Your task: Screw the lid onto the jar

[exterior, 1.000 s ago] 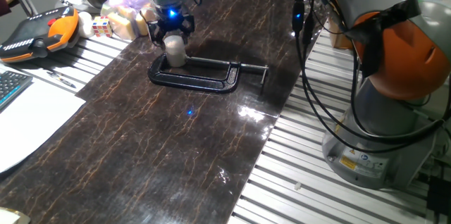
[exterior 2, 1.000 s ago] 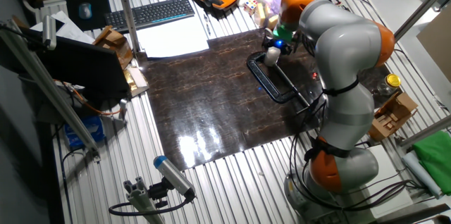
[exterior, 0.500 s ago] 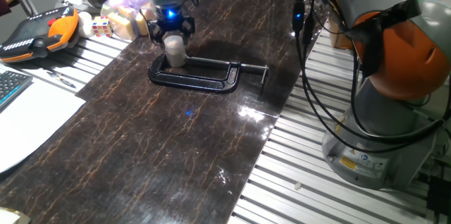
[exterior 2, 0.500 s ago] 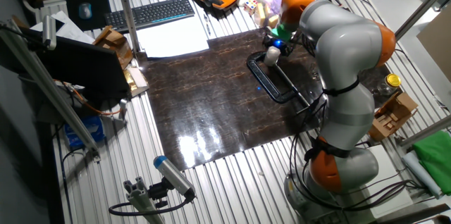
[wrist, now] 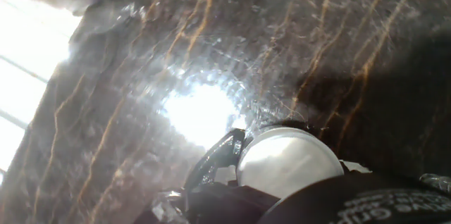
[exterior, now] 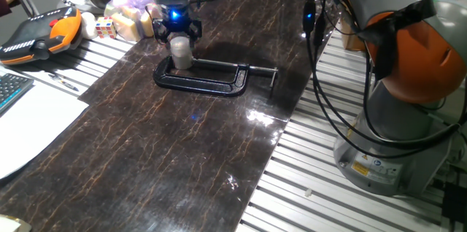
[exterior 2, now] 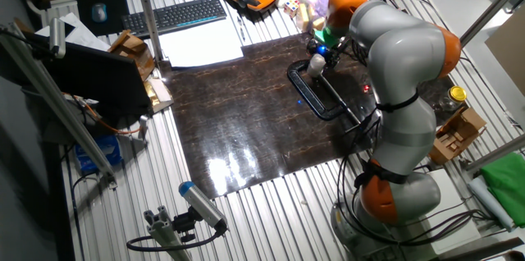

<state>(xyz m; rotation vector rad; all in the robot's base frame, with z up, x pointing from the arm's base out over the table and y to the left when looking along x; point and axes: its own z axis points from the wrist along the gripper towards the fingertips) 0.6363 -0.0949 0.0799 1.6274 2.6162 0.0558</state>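
Note:
The small whitish jar stands upright in the jaw of a black C-clamp on the dark mat. The round grey-white lid sits on top of the jar. My gripper comes down from above, its dark fingers closed on either side of the lid. In the hand view the lid fills the lower middle, with a dark finger curving along its left edge. In the other fixed view the jar, the clamp and the gripper show the same.
An orange teach pendant and soft toy foods lie just behind and left of the gripper. White paper lies at the left. Cables hang by the mat's right edge beside the arm's base.
The gripper has turned slightly about its vertical axis over the jar. The jar and the clamp have stayed in place.

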